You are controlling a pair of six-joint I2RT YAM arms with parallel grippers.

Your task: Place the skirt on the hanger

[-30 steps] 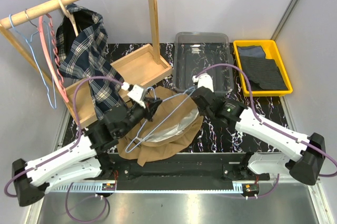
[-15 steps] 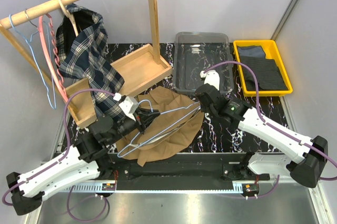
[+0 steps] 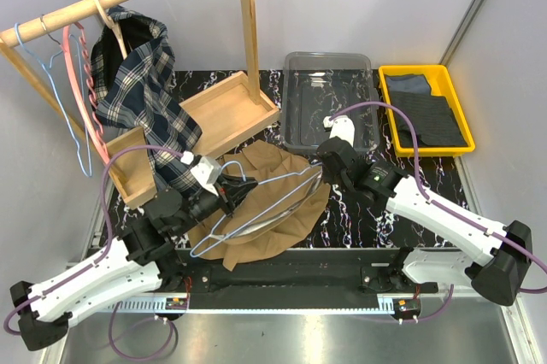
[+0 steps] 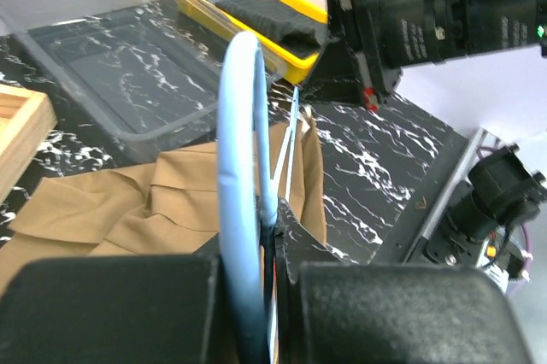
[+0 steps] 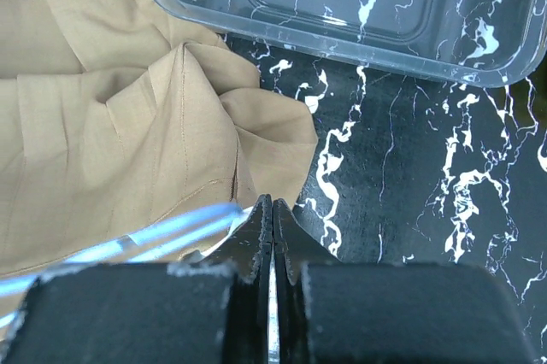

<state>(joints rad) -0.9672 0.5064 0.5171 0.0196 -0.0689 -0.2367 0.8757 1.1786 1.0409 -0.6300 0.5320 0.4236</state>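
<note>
The tan-brown skirt lies crumpled on the black marbled table between the arms, with whitish lining showing at its middle. It also shows in the left wrist view and the right wrist view. The light-blue wire hanger is held slanted above the skirt. My left gripper is shut on the hanger's hook end, the wire rising from between the jaws. My right gripper is shut at the hanger's far right corner, the blurred blue wires ending at its fingertips.
A wooden rack stands at the back left with a plaid shirt, a pink hanger and another blue wire hanger; its tray base is behind the skirt. A clear plastic bin and a yellow tray of dark cloth stand at the back right.
My left arm has drawn back to the left and toward the near edge, pulling the hanger's hook end with it. The right gripper has stayed about where it was.
</note>
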